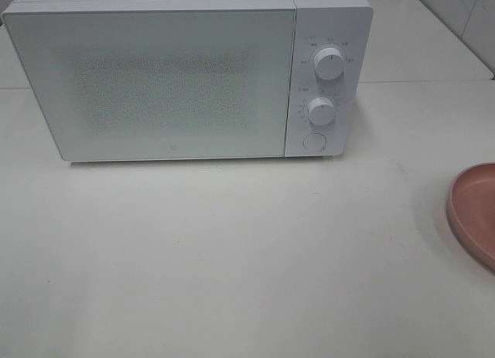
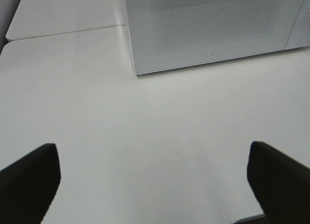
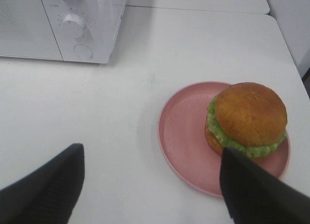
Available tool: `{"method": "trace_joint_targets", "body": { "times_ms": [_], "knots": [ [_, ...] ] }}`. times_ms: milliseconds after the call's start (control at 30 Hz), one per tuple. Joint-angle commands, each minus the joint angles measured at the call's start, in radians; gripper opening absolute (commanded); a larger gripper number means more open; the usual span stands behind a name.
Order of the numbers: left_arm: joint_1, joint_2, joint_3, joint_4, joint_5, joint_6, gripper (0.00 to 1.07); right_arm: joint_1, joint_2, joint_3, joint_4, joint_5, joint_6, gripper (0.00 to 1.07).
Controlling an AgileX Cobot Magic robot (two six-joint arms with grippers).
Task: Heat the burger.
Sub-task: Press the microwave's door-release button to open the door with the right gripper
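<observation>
White desk (image 1: 232,257) fills the near ground of the high view and runs under everything else, with a seam line crossing it behind and to either side of the oven. On its far half stands a white microwave (image 1: 155,80), its front facing the near edge and its wide, finely dotted door shut flush. To the right and nearer than the microwave lies a flat pink plate (image 3: 184,132); the high view catches only its left part at the right edge. The burger (image 3: 249,115) sits on this plate, off-centre toward the rim away from the microwave, with its brown bun on top and green lettuce showing round the middle. The left gripper (image 2: 152,151) hangs over bare desk in front of the microwave's left corner, its dark fingers spread wide with nothing between them. The right gripper (image 3: 152,154) is also spread wide and grips nothing. One of its fingers (image 3: 256,195) overlaps the plate's rim just beside the burger, and whether it touches cannot be told. On the microwave's right panel are an upper knob (image 1: 329,63), a lower knob (image 1: 321,110) and a round button (image 1: 315,141) below them.
</observation>
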State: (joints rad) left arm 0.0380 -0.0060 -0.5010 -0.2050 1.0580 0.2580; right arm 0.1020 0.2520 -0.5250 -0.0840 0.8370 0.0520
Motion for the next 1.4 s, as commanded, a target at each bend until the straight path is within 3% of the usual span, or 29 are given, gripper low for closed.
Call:
{"method": "trace_joint_targets", "body": {
  "times_ms": [33, 667, 1400],
  "knots": [
    [-0.002, -0.023, 0.003, -0.004, -0.012, -0.003, 0.98, -0.004, 0.045, 0.001, -0.001, -0.086, -0.006, 0.75],
    [-0.002, -0.023, 0.003, -0.004, -0.012, -0.003, 0.98, -0.004, 0.228, 0.101, -0.036, -0.495, -0.006, 0.75],
    [-0.002, -0.023, 0.003, -0.004, -0.012, -0.003, 0.98, -0.004, 0.716, 0.108, -0.03, -1.146, -0.017, 0.75]
  ]
}}
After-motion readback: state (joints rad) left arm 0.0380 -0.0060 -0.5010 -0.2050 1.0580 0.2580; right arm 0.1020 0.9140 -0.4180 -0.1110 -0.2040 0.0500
